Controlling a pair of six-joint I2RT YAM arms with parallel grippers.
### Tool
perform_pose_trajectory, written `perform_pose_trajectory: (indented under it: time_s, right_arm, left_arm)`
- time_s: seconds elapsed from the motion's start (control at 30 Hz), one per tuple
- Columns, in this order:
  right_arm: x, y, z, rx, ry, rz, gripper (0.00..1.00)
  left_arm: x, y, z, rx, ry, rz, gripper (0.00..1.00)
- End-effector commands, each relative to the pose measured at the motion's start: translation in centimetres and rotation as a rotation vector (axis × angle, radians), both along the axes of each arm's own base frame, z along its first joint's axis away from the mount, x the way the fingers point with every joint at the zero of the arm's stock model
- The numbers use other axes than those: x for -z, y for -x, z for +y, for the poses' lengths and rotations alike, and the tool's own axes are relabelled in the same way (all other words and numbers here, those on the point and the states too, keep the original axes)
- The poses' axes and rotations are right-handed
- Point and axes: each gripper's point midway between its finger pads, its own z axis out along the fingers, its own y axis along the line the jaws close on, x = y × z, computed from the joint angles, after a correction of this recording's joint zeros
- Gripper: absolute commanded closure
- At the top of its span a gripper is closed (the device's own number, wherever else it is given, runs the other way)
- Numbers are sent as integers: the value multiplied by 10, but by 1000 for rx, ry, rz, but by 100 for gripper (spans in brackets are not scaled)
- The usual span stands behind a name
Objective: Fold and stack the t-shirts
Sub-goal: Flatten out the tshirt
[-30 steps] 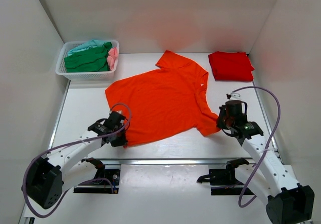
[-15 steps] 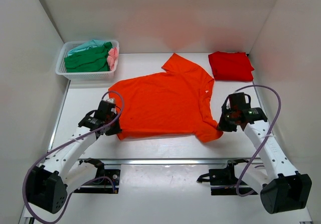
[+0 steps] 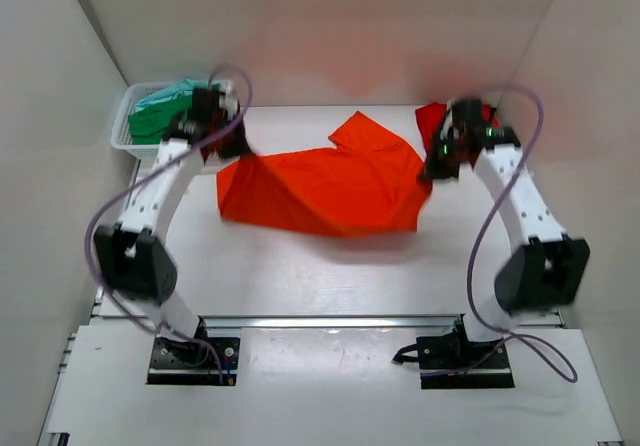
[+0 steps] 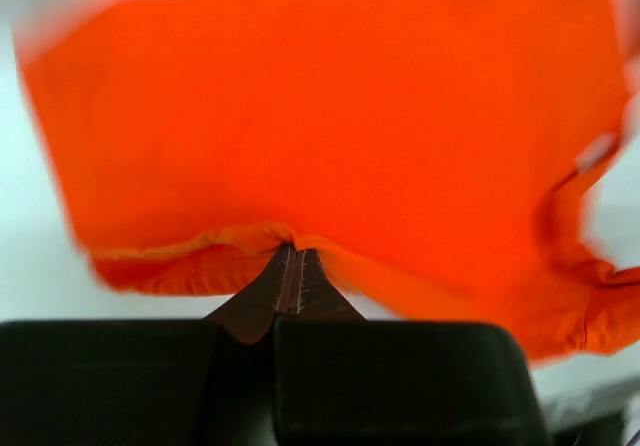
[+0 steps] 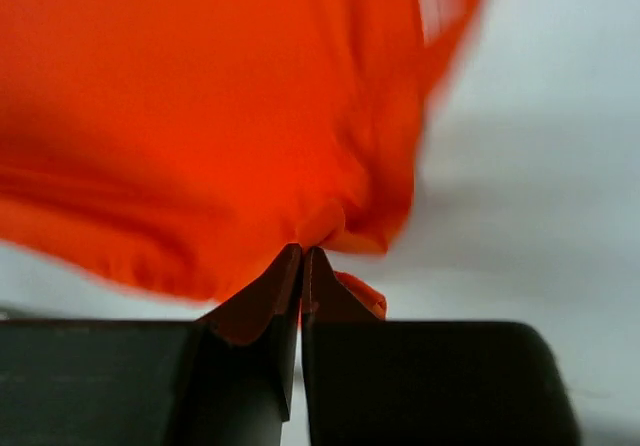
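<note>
The bright orange t-shirt (image 3: 320, 191) is lifted by its near edge and hangs spread out between my two grippers over the far middle of the table. My left gripper (image 3: 237, 146) is shut on its left corner, next to the basket. In the left wrist view the fingertips (image 4: 296, 251) pinch a fold of orange cloth (image 4: 330, 116). My right gripper (image 3: 435, 166) is shut on the right corner. The right wrist view shows its tips (image 5: 302, 251) closed on the orange t-shirt (image 5: 200, 96). A folded red t-shirt (image 3: 426, 118) lies at the far right, mostly hidden behind the right arm.
A white mesh basket (image 3: 122, 138) stands at the far left corner with green (image 3: 150, 124) and teal (image 3: 170, 91) t-shirts in it. White walls close the table on three sides. Both arms stretch far out from their bases.
Both arms swung from the near edge to the far side, carrying the orange t-shirt's near edge up and back. The shirt went from lying flat to hanging spread out between the grippers.
</note>
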Motion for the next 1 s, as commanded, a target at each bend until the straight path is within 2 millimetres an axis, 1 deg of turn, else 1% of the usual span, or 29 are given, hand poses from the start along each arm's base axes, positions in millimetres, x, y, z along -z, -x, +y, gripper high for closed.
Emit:
perform_pose_trajectory:
  time_s: [0.0, 0.03, 0.07, 0.1, 0.13, 0.17, 0.2, 0.23, 0.27, 0.3, 0.33, 0.37, 0.4, 0.43, 0.47, 0.5, 0.53, 0.57, 0.6, 0.63, 0.67, 0.7, 0.73, 0.77, 0.8, 0.87, 0.9, 0.97]
  right_arm:
    - [-205, -103, 0, -43, 21, -618, 100]
    - [-221, -111, -2, -35, 18, -654, 100]
    - [-270, -109, -9, -12, 19, -784, 100]
    - [-285, -105, -16, 9, 1, -828, 100]
    - [-311, -87, -19, 19, -15, -907, 100]
    - [-294, -91, -27, 48, -28, -884, 100]
    - [-270, -76, -28, 57, -38, -844, 100]
    - [-273, -50, -39, 92, -29, -915, 100]
    - [-227, -49, -43, 110, -23, -827, 100]
    - [-208, -34, -47, 120, -27, -806, 100]
    - [-194, -29, -47, 121, -27, -779, 100]
    - [-182, -20, -50, 127, -28, -755, 100]
    - [-154, -6, -48, 122, -32, -689, 100]
    - [-130, 4, -46, 116, -32, -641, 100]
    - [-117, 14, -42, 111, -35, -607, 100]
    - [-95, 26, -39, 102, -35, -565, 100]
    - [-77, 38, -32, 89, -50, -529, 100]
    - [-70, 45, -30, 90, -53, -516, 100]
    - [-47, 55, -31, 112, -51, -453, 100]
    - [-29, 66, -26, 117, -58, -404, 100]
    - [-10, 79, -20, 124, -64, -341, 100]
    - [3, 91, -20, 137, -57, -284, 100]
    - [18, 103, -19, 153, -54, -239, 100]
    - [20, 110, -19, 168, -65, -237, 100]
    - [34, 120, -16, 183, -78, -191, 100]
    - [41, 134, -14, 216, -113, -191, 100]
    - [46, 139, -16, 221, -114, -175, 100]
    - [58, 149, -16, 212, -123, -143, 99]
  left_arm:
    - [-163, -101, -11, 43, 122, -377, 100]
    - [-239, -102, -8, 43, 155, -532, 100]
    - [-239, -121, -7, 34, 210, -521, 100]
    - [-275, -120, 2, 22, 276, -598, 100]
    - [-277, -121, 9, 20, 303, -595, 100]
    - [-292, -109, 9, 48, 329, -631, 100]
    - [-288, -97, 10, 64, 307, -642, 100]
    - [-242, -96, 10, 48, 277, -587, 100]
    - [-254, -73, 12, 41, 259, -634, 100]
    - [-234, -59, 12, 38, 260, -612, 100]
    - [-210, -62, 10, 35, 258, -565, 100]
    - [-212, -46, 12, 34, 246, -578, 100]
    - [-186, -35, 12, 33, 232, -530, 100]
    - [-160, -20, 6, 50, 220, -483, 100]
    - [-144, -12, 5, 52, 216, -456, 100]
    - [-117, 2, 1, 55, 214, -415, 100]
    - [-88, 16, -2, 58, 219, -368, 100]
    - [-50, 27, -3, 51, 210, -293, 100]
    - [-41, 36, -3, 44, 214, -280, 100]
    - [-9, 52, -5, 33, 211, -209, 100]
    - [14, 66, -1, 12, 208, -170, 100]
    - [29, 75, -4, 15, 202, -132, 100]
    - [48, 85, -1, 0, 194, -98, 100]
    - [69, 97, 2, -11, 184, -52, 100]
    - [74, 104, 5, -22, 182, -43, 100]
    - [92, 116, 11, -48, 184, -17, 100]
    - [90, 116, 14, -59, 183, -35, 100]
    - [94, 122, 17, -64, 164, -29, 100]
